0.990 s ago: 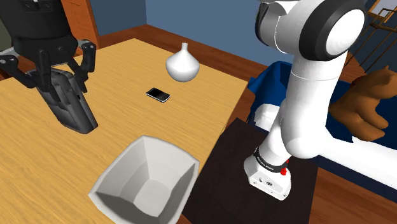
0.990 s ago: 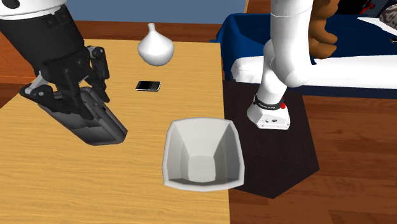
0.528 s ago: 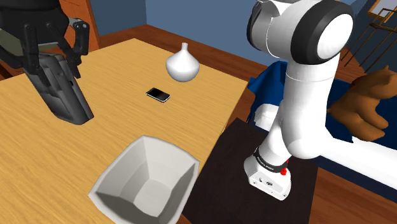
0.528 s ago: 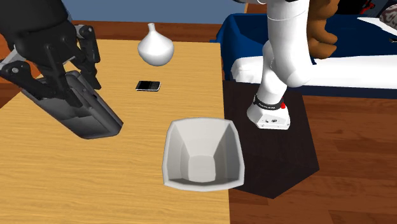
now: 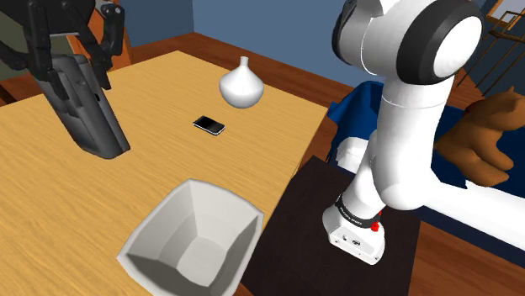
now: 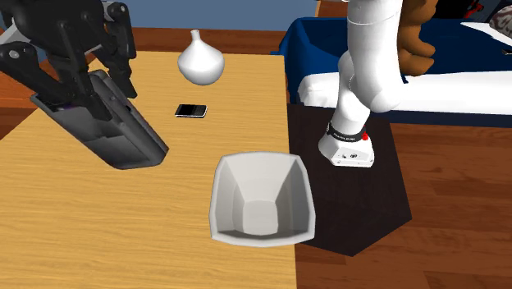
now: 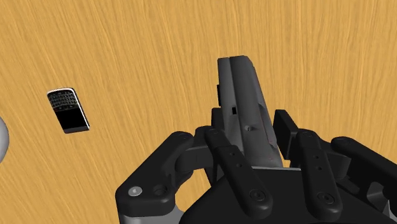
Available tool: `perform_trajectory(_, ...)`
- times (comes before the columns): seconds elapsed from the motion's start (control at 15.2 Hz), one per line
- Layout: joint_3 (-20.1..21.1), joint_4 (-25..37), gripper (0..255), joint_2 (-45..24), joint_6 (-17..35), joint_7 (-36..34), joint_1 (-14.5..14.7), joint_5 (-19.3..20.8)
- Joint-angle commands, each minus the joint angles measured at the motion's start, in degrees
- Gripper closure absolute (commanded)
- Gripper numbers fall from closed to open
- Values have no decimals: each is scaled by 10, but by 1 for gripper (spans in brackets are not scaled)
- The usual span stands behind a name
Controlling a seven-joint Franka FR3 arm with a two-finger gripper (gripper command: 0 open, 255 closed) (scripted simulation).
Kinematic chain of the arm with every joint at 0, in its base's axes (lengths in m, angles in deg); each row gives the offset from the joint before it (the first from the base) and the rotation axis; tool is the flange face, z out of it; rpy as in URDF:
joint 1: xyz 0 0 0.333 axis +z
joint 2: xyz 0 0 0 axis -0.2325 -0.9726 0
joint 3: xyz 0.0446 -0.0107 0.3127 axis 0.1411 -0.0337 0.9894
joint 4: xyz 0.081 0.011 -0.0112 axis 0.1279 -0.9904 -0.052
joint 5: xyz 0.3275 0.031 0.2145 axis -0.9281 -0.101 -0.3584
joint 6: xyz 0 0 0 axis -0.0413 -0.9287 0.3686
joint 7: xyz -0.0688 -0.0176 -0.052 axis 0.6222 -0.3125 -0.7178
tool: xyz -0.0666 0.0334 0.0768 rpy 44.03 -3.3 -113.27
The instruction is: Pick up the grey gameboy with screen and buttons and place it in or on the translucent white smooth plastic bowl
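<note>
Shoulder view: gripper (image 5: 74, 71) at upper left, fingers (image 5: 103, 50) clamped on the dark grey gameboy (image 5: 94, 122). The gameboy hangs tilted above the wooden worktop (image 5: 50, 193), well apart from the white bowl (image 5: 220, 214) at lower centre. Small black phone (image 5: 209, 125) lies near a white vase (image 5: 241, 87).

Second exterior view: gripper (image 6: 98, 82) holds the gameboy (image 6: 119, 131) slanted, off the worktop (image 6: 98, 230), left of the bowl (image 6: 287, 193). Phone (image 6: 190, 110) lies just below the vase (image 6: 201, 61).

Wrist view: fingers (image 7: 238, 178) grip the gameboy (image 7: 245, 108) on both sides. Phone (image 7: 68, 110) lies flat on the worktop (image 7: 159, 51).
</note>
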Motion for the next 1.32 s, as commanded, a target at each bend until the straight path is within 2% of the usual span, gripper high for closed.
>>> perform_trajectory(0.0,8,-58,255,49,14,-9,-15,-26)
perform_trajectory(0.2,16,-134,255,119,30,-17,-32,-66)
perform_trajectory(0.46,19,-209,255,202,38,-25,-40,-115)
perform_trajectory(0.99,18,-301,255,339,21,-52,-23,-196)
perform_trajectory(1.25,14,-345,255,365,41,-48,-18,-210)
